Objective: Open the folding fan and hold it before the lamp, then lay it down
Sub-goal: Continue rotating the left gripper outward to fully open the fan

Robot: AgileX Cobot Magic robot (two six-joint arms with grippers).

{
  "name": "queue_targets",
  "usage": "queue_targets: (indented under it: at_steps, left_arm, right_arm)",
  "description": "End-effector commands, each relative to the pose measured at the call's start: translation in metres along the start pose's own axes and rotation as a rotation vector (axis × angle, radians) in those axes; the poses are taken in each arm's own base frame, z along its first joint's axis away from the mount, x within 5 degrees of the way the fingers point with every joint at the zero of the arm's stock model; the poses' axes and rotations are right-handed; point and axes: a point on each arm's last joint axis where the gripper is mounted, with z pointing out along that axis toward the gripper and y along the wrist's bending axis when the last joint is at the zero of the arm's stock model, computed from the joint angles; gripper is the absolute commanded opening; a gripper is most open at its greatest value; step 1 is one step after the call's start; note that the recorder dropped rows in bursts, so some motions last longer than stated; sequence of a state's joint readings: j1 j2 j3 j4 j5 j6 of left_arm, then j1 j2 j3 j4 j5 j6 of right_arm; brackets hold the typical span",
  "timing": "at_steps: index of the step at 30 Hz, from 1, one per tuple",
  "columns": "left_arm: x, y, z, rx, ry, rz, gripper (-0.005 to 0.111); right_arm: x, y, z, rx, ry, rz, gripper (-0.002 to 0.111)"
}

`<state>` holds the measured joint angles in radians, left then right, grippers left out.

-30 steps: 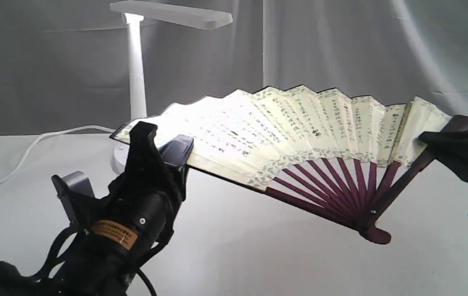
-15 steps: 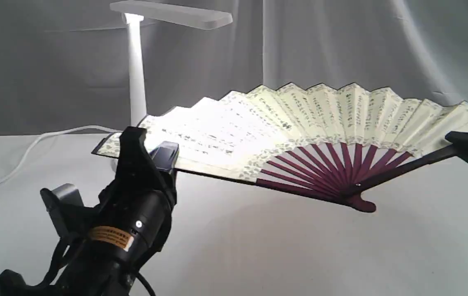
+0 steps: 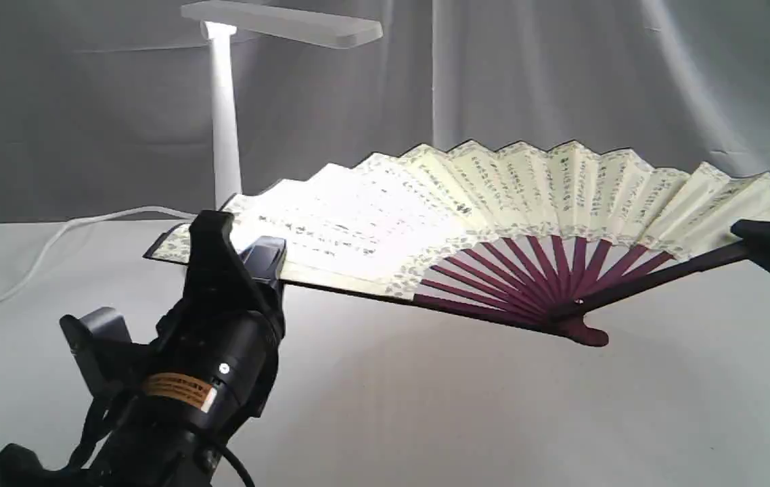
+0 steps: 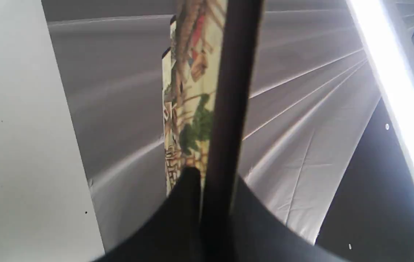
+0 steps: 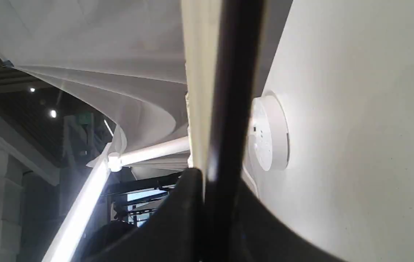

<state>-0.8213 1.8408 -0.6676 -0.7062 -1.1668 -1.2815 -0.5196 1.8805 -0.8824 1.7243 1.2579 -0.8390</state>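
Grey drape behind, white table — folding fan spread wide, left gripper and right gripper each clamped on one end; best raise both evenly toward lamp — no twist.

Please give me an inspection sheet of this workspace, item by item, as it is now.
Surface: white table, smooth.
Job's things: folding fan spread open, held in front of the lamp, which is lit.
Clutter: nothing seen.
Hands: left hand shut on one end guard; right hand shut on the other.
Cables: white cord lies on the table, running toward the lamp.
Surroundings: grey curtain behind.
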Motion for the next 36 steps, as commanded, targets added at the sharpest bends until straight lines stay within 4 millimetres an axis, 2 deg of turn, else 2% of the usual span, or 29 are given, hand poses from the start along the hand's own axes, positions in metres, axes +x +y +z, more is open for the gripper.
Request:
queue_targets:
  at_steps: [1, 6, 15, 25, 36]
  left_arm:
    - [-0.009, -0.009, -0.001, 0.049, -0.081, -0.060, 0.000]
    - [-0.009, -0.012, -0.001, 0.058, -0.081, -0.070, 0.000]
    - [-0.013, -0.030, -0.005, 0.093, -0.105, -0.061, 0.000]
    - [-0.014, -0.036, -0.007, 0.106, -0.107, -0.070, 0.000]
    - [-0.021, -0.031, -0.012, 0.080, -0.137, -0.077, 0.000]
  right_arm:
    - [-0.005, -0.002, -0.005, 0.037, -0.028, -0.042, 0.000]
    - [-0.005, -0.002, -0.005, 0.037, -0.028, -0.042, 0.000]
    - [-0.005, -0.002, -0.005, 0.037, -0.028, -0.042, 0.000]
    - [-0.005, -0.002, -0.004, 0.030, -0.034, -0.039, 0.000]
    - [0.006, 0.002, 0.014, 0.016, 0.013, -0.050, 0.000]
